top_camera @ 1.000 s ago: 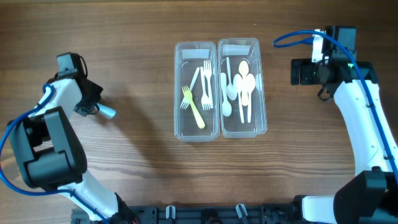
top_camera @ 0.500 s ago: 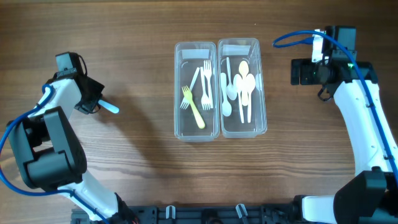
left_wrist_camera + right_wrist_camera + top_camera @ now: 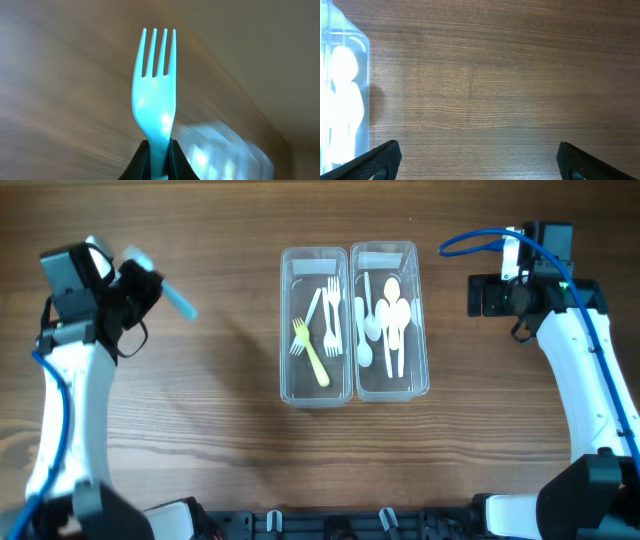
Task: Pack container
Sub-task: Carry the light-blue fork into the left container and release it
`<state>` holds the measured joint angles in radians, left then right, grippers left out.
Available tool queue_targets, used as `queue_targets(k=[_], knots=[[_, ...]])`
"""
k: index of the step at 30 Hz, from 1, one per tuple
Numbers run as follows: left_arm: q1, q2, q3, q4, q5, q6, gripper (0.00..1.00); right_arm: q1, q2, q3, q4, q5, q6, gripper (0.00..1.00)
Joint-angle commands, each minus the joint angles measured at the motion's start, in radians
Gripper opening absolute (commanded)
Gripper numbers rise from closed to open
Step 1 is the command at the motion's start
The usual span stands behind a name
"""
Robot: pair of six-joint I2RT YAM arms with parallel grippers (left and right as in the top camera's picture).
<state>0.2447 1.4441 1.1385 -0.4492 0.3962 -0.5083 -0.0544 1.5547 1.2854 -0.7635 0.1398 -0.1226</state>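
Note:
My left gripper [image 3: 140, 278] is shut on a light blue plastic fork [image 3: 176, 297] and holds it above the table at the far left; in the left wrist view the fork [image 3: 154, 100] stands tines up between the jaws [image 3: 158, 156]. Two clear containers stand side by side at the centre: the left one [image 3: 290, 330] holds white forks and a yellow fork [image 3: 310, 352], the right one [image 3: 421, 330] holds white spoons [image 3: 392, 320]. My right gripper [image 3: 484, 295] is open and empty, right of the containers [image 3: 477, 160].
The right container's edge [image 3: 364, 100] with a white spoon [image 3: 342, 110] shows at the left of the right wrist view. Bare wooden tabletop [image 3: 220, 440] surrounds the containers. A black rail [image 3: 330, 525] runs along the front edge.
My left arm has lifted and swung away from the table with the blue fork, which has risen and moved toward the back. The right arm has not moved.

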Motion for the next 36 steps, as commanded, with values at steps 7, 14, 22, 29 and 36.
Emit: queue_targets(k=[7,14,22,29,36], knots=[[-0.318,-0.053,0.0,-0.03,0.23,0.203,0.04,-0.002,-0.014,0.018,0.0,0.018,-0.009,1.0],[-0.537,0.019,0.0,-0.03,0.072,0.213,0.05,-0.002,-0.014,0.018,0.0,0.018,-0.008,1.0],[-0.634,0.124,0.0,0.003,-0.061,0.132,0.06,-0.002,-0.014,0.018,0.0,0.018,-0.008,1.0],[-0.634,0.13,0.0,0.009,-0.061,0.126,0.21,-0.002,-0.014,0.018,0.0,0.018,-0.009,1.0],[-0.634,0.13,0.0,0.016,-0.061,0.127,0.94,-0.002,-0.014,0.018,0.0,0.018,-0.008,1.0]])
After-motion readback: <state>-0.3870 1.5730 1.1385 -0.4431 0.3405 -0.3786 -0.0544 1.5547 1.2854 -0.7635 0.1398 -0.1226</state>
